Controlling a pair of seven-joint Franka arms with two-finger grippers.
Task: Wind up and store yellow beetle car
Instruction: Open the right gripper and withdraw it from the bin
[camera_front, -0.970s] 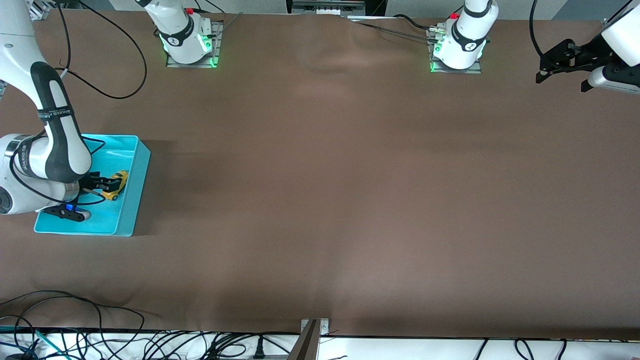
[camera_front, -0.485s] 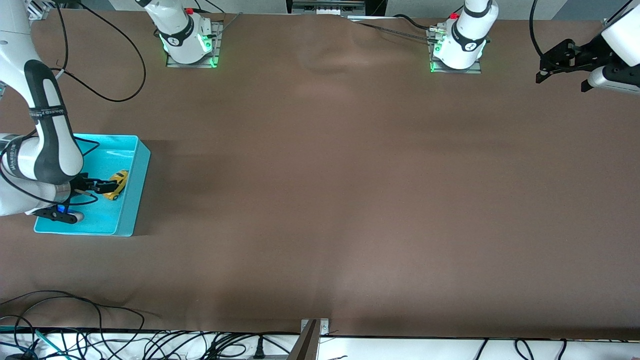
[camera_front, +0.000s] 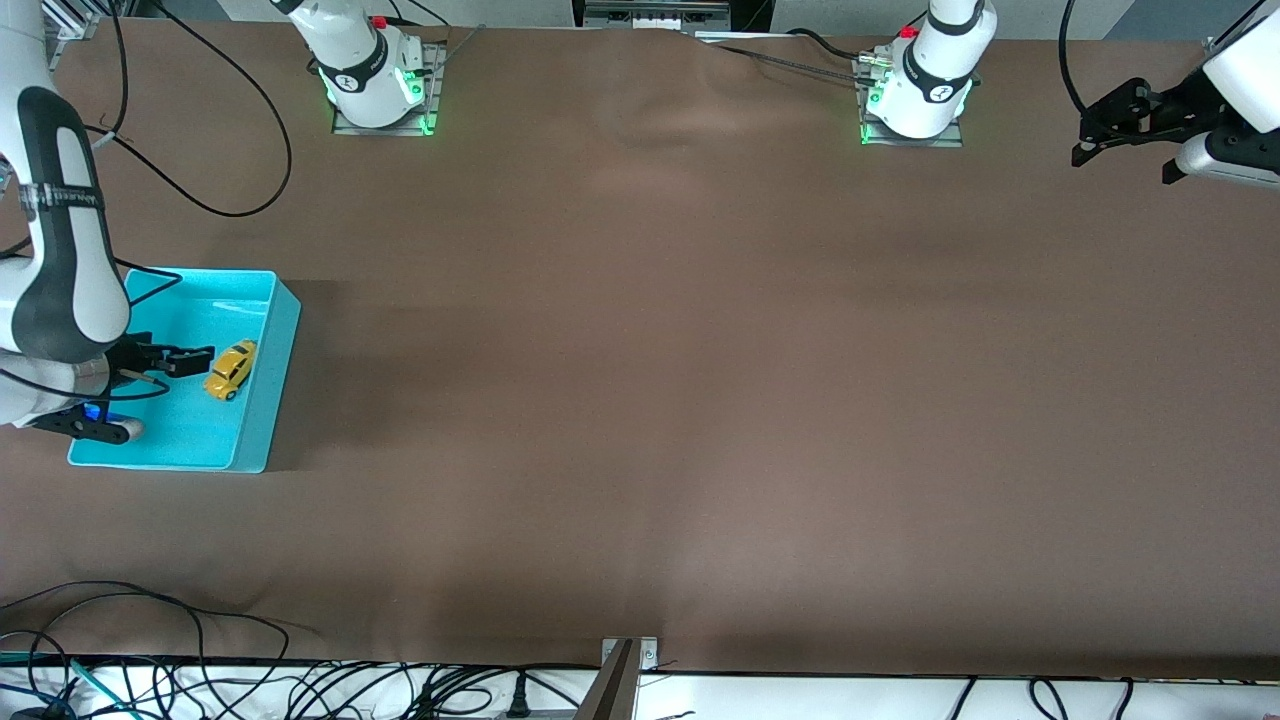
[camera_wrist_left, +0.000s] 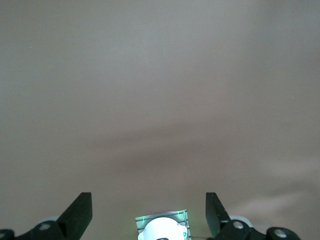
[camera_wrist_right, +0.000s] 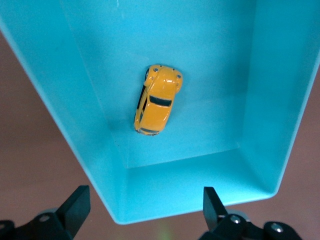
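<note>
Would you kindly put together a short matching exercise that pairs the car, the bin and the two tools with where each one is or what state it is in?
Column one:
1. yellow beetle car
2. turquoise bin
3. right tool
4. left tool

Column two:
A. open, over bare brown cloth by the left arm's end of the table, waiting
B. lying on its wheels on the bin floor, gripped by nothing
C. open, above the bin, apart from the car
D. standing on the table at the right arm's end

Pairs: 1-B, 2-D, 3-C, 4-A
</note>
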